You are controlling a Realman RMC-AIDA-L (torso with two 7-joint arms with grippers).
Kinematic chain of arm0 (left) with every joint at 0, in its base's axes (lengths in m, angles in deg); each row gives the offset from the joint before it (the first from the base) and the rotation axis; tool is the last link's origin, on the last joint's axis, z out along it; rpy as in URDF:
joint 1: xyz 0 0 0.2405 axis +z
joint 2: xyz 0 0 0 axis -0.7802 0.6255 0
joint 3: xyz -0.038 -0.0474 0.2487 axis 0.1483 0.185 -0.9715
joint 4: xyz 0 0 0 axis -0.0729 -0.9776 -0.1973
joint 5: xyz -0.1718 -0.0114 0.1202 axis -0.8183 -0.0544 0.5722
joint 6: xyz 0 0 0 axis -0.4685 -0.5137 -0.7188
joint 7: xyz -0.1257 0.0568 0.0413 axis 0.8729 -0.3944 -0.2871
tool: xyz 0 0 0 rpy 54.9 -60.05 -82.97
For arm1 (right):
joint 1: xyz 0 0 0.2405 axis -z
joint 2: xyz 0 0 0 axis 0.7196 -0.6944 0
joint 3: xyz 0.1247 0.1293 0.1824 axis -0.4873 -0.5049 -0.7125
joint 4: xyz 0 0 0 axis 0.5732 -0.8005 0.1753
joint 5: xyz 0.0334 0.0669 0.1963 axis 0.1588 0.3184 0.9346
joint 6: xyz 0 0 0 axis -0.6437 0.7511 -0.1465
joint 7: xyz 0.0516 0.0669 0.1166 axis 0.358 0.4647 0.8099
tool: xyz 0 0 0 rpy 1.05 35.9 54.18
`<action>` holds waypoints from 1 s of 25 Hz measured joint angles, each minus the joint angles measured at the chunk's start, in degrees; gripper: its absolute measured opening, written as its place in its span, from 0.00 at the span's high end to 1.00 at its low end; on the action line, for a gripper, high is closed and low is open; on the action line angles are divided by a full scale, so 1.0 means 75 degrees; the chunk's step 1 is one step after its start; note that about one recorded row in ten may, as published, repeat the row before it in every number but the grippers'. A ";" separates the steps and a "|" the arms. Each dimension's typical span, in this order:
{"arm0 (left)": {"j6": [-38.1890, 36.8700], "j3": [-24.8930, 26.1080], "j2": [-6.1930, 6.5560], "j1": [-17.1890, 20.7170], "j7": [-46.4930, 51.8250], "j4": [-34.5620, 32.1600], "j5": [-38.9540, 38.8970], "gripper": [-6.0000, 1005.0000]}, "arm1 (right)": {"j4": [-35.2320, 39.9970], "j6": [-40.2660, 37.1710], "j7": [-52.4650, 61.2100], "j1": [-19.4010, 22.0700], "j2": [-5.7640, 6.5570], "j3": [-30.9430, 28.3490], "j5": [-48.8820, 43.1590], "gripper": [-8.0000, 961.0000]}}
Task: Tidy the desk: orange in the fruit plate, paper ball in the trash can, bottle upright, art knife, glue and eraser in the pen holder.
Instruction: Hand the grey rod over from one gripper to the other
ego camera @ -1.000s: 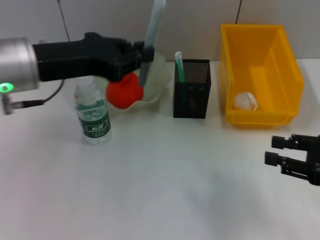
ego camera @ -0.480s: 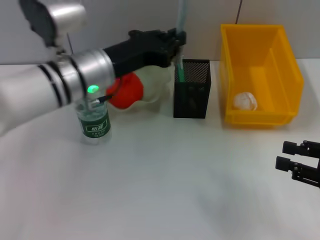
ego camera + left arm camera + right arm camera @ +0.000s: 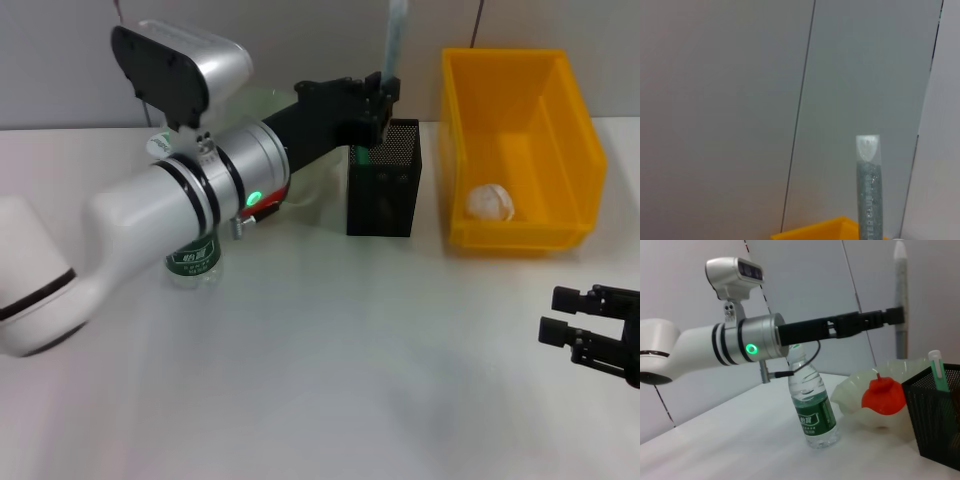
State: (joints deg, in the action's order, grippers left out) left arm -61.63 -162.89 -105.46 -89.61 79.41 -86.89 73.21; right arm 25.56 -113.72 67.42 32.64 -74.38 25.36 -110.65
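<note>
My left gripper (image 3: 385,98) is shut on the glue (image 3: 396,38), a tall translucent grey tube held upright just above the black mesh pen holder (image 3: 385,190). The tube also shows in the left wrist view as the glue (image 3: 868,190) and in the right wrist view as the glue (image 3: 900,295). A green-and-white stick (image 3: 938,371) stands in the pen holder (image 3: 940,420). The orange (image 3: 883,392) lies in the pale fruit plate (image 3: 852,395). The bottle (image 3: 812,407) stands upright. The paper ball (image 3: 491,202) rests in the yellow trash can (image 3: 575,130). The eraser is out of view. My right gripper (image 3: 572,315) hovers open at the front right.
My left arm (image 3: 150,215) stretches across the left half of the table and covers most of the bottle (image 3: 195,262) and fruit plate. A grey wall stands behind the table. The white tabletop (image 3: 350,370) spreads in front of the holder.
My left arm has swung right with the glue, from over the fruit plate to over the pen holder. The right gripper has drifted slightly down and right.
</note>
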 joint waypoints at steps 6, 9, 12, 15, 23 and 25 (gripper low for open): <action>-0.0057 -0.0611 0.0000 -0.0311 -0.0844 0.0501 -0.1358 0.84 | -0.0038 -0.0166 0.0014 -0.0009 -0.0002 0.0043 -0.0003 0.47; -0.0044 -0.0736 -0.0001 -0.0326 -0.1012 0.0554 -0.1666 0.84 | -0.0055 -0.0272 0.0027 -0.0076 -0.0016 0.0049 -0.0004 0.47; 0.0009 -0.0771 0.0000 -0.0345 -0.1058 0.0618 -0.1887 0.84 | -0.0100 -0.0340 0.0035 -0.0168 -0.0025 0.0056 -0.0003 0.47; 0.0432 -0.0803 0.0000 -0.0401 -0.1707 0.0747 -0.2628 0.84 | -0.0255 -0.0365 0.0041 -0.0333 -0.0022 0.0057 -0.0003 0.47; 0.0451 -0.0773 -0.0001 -0.0429 -0.1840 0.0916 -0.2800 0.84 | -0.0437 -0.0303 0.0022 -0.0688 -0.0004 0.0065 -0.0211 0.47; 0.0424 -0.0802 0.0000 -0.0430 -0.1813 0.0912 -0.2804 0.84 | -0.0443 -0.0275 0.0021 -0.0745 -0.0002 0.0067 -0.0284 0.47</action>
State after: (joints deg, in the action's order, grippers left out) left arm -58.45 -168.90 -105.47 -92.83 65.81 -80.05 52.18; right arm 22.24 -115.79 67.58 27.06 -74.39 25.87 -112.78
